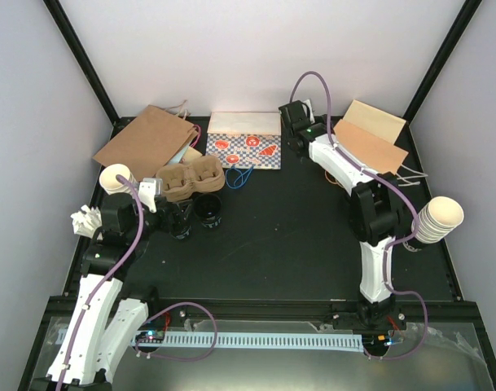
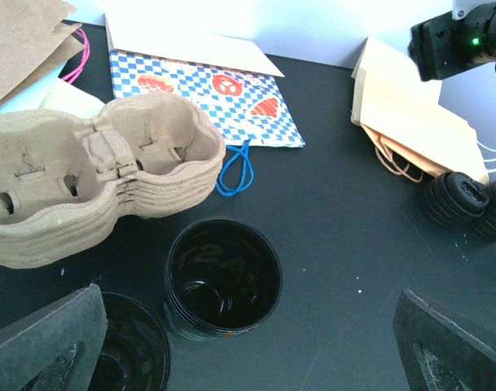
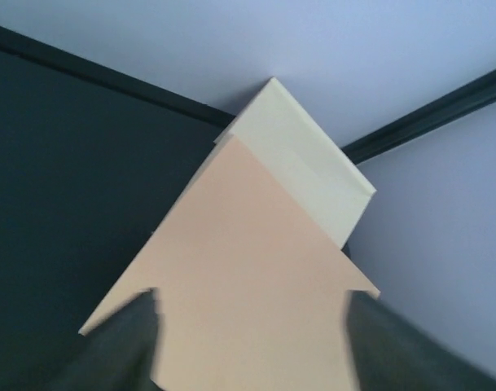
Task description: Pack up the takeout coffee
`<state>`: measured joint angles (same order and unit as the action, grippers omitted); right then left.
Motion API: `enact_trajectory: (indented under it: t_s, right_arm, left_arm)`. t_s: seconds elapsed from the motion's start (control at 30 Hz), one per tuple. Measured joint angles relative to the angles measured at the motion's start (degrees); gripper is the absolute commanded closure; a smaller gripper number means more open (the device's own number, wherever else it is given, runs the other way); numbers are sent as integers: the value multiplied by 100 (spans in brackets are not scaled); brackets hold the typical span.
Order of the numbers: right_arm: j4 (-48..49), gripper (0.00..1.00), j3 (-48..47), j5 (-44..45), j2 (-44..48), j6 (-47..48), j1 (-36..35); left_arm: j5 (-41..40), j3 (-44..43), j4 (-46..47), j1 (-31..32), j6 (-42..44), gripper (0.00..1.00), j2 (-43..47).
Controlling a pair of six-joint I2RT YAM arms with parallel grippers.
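The left claw point(image 2: 248, 322) is spread wide and grips nothing, hovering high over two black takeout cups. One coffee cup point(image 2: 223, 277) stands upright between its fingers; the second cup point(image 2: 129, 354) sits partly under the left finger. Both rest on the table point(image 2: 337, 244) just beside the cardboard tray point(image 2: 101, 187), outside its hollows. The right claw point(image 3: 252, 342), blurred, stands parted above a peach paper bag point(image 3: 248, 269)
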<state>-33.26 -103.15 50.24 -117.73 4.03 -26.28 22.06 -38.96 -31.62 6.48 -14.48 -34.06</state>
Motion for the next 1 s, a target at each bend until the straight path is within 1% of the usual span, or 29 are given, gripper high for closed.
enact_trajectory:
  t_s: [0.07, 0.1, 0.17, 0.3, 0.5, 0.73, 1.0]
  right_arm:
    - [-48, 2, -22, -173, 0, 26, 0]
    - [-107, 0, -55, -247, -48, 63, 0]
    - [-225, 0, -149, -306, -203, 81, 0]
    - [-457, 0, -511, -313, -793, 127, 0]
    - [-645, 0, -557, -404, -1401, 129, 0]
    - [-595, 0, -479, -411, -1478, 168, 0]
    - [-275, 0, -44, -199, -1526, 332, 0]
  left_arm:
    - [0, 0, 0, 2, 0, 1, 0]
    - [0, 0, 0, 4, 0, 1, 0]
    - [0, 0, 2, 4, 0, 1, 0]
    - [0, 0, 0, 9, 0, 1, 0]
    - [-2, 0, 0, 35, 0, 1, 0]
    - [-9, 0, 0, 35, 2, 1, 0]
    - [-9, 0, 0, 35, 2, 1, 2]
